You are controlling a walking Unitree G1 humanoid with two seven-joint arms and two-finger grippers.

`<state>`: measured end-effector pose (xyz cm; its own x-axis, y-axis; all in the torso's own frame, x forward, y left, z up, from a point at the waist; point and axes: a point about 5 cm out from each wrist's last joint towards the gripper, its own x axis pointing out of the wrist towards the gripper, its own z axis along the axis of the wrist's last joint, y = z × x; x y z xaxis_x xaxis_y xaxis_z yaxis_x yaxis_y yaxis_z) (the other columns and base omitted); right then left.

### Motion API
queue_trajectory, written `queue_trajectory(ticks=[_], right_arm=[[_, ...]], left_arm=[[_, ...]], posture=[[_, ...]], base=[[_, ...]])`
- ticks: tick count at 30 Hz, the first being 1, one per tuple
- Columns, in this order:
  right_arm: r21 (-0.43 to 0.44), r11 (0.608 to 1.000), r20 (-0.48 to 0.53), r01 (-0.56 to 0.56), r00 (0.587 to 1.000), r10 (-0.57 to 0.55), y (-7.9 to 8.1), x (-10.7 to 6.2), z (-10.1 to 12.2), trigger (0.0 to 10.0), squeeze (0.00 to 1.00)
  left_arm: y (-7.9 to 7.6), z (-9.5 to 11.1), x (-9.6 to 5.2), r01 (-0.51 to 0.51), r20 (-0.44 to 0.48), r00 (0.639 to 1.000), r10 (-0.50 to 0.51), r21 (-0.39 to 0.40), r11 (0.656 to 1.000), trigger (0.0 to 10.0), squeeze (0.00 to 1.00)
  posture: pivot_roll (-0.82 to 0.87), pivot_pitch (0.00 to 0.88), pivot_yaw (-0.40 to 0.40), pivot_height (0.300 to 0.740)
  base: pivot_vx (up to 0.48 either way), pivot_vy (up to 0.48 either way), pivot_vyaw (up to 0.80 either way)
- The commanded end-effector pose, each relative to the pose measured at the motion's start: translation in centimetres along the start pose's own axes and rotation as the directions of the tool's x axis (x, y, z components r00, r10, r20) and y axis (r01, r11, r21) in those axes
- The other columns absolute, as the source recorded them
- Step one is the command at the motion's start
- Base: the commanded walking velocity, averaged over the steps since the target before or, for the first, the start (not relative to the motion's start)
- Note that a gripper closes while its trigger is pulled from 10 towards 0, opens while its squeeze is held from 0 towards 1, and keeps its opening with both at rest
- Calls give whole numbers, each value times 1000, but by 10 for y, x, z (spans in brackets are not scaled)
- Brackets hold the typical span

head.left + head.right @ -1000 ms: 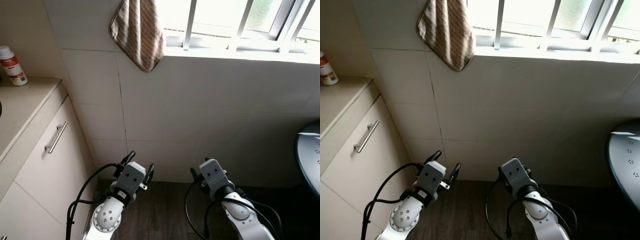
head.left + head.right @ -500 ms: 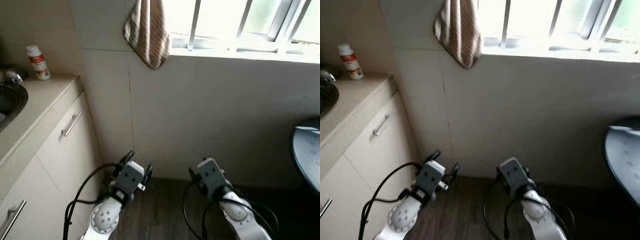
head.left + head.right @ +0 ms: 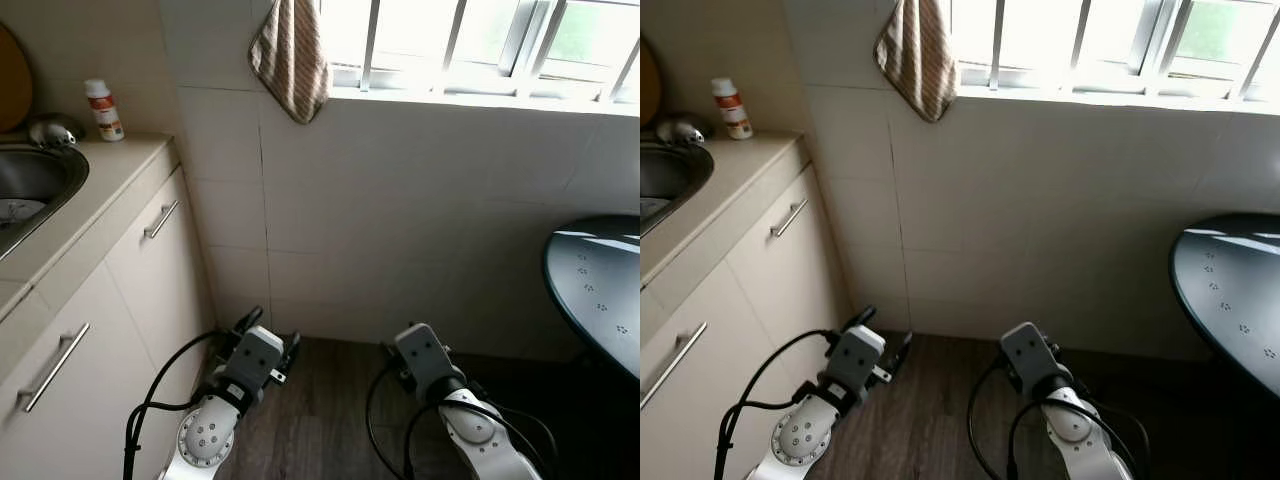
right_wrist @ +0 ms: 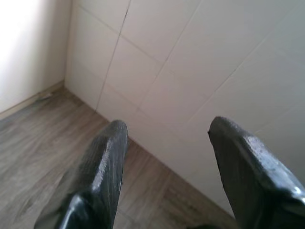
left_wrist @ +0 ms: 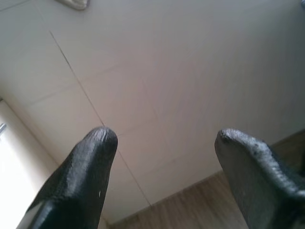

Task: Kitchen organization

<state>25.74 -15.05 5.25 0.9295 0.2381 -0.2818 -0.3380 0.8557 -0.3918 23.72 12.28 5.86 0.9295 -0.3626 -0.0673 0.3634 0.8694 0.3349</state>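
Far left, a steel sink (image 3: 35, 180) sits in the beige counter (image 3: 95, 205), a white bottle (image 3: 104, 110) standing behind it. A striped towel (image 3: 292, 55) hangs beside the window. Down low, the left gripper (image 5: 162, 143) hangs with fingers apart above the wood floor (image 3: 320, 420); the right gripper (image 4: 167, 138) likewise spread, empty. A dark round table (image 3: 600, 290) sits far right.

Floor strip (image 3: 320, 400) open ahead to tiled wall (image 3: 400, 230); cabinets (image 3: 120, 310) closed off left, round table (image 3: 600, 280) right.
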Motion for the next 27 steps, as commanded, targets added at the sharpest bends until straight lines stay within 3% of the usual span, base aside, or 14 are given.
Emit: queue_trajectory(ticks=[1, 12, 16, 17, 18, 19, 20, 21, 25, 27], right_arm=[[-8, 1000, -12, 7, 1000, -7, 0, -1, -3, 10000, 0], [-10, 1000, -28, 15, 999, -16, 1, 5, -4, 10000, 0], [-30, 1000, 16, -3, 1000, 4, 4, 8, 9, 10000, 0], [0, 1000, 20, 0, 1000, 0, 3, 6, 11, 10000, 0], [141, 990, -3, 24, 1000, -24, 1, 3, 11, 10000, 0], [141, 990, -3, 24, 1000, -24, 1, 3, 11, 10000, 0], [223, 974, -45, 36, 999, -26, 4, 1, 9, 10000, 0], [250, 967, -81, 45, 996, -25, 8, -3, 3, 10000, 0], [208, 977, -38, 37, 999, -30, 5, -7, 1, 10000, 0], [210, 976, -30, 62, 998, -56, -1, -2, 5, 10000, 0]], left_arm=[[-4, 1, 2, 23, 10, 1000, -23, 4, 1000, 10000, 0], [-3, -6, 6, 32, -1, 999, -32, -18, 999, 10000, 0], [-4, -1, 9, 52, 16, 999, -52, -21, 998, 10000, 0], [-2, 2, 8, 39, 19, 999, -38, -45, 998, 10000, 0], [3, 7, 7, 2, 40, 999, 4, -129, 992, 10000, 0], [3, 7, 7, 2, 40, 999, 4, -129, 992, 10000, 0], [3, 6, 6, -1, 32, 999, 7, -164, 986, 10000, 0], [7, 1, 5, -9, 0, 1000, 9, -174, 985, 10000, 0], [7, -3, -3, 49, 4, 999, -48, -111, 993, 10000, 0], [10, 0, 3, 48, 7, 999, -47, -112, 993, 10000, 0]], posture=[[26, 0, -37, 740], [-6, 0, -18, 740], [-15, 0, 13, 740], [-23, 0, 21, 740], [-28, 0, 28, 740], [-28, 0, 28, 740], [-28, 0, 29, 740], [-20, 0, 33, 740], [-8, 0, 40, 740], [-10, 0, 37, 740]], base=[[-244, 0, 0], [0, 0, 0], [0, 0, 0], [0, 0, 0], [0, 0, 0], [0, 0, 0], [0, 0, 0], [0, 0, 0], [0, 0, 0], [0, 0, 0]])
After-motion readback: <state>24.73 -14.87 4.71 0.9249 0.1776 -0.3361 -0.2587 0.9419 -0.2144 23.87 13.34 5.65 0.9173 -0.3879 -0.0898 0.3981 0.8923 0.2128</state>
